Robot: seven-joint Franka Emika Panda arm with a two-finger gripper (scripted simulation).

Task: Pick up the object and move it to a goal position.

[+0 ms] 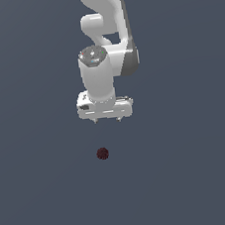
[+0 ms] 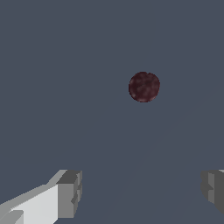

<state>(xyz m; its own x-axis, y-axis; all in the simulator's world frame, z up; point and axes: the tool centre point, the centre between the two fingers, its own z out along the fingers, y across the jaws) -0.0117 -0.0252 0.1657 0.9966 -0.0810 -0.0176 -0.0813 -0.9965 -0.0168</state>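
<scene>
The object, a tiny dark maroon-red ball [image 1: 102, 153] with a speckled surface, lies on the flat grey-blue ground. My white gripper [image 1: 107, 120] hangs above it, a little toward the exterior view's right, well apart from the ball. In the wrist view the ball [image 2: 144, 87] sits ahead of the fingers [image 2: 70, 194], outside the gap between them. The gripper [image 2: 141, 192] stands open, its two fingertips wide apart with nothing between them.
The white arm [image 1: 105, 30] comes down from the upper middle of the exterior view. The grey-blue ground [image 1: 44, 192] stretches in every direction with no other objects or edges in sight.
</scene>
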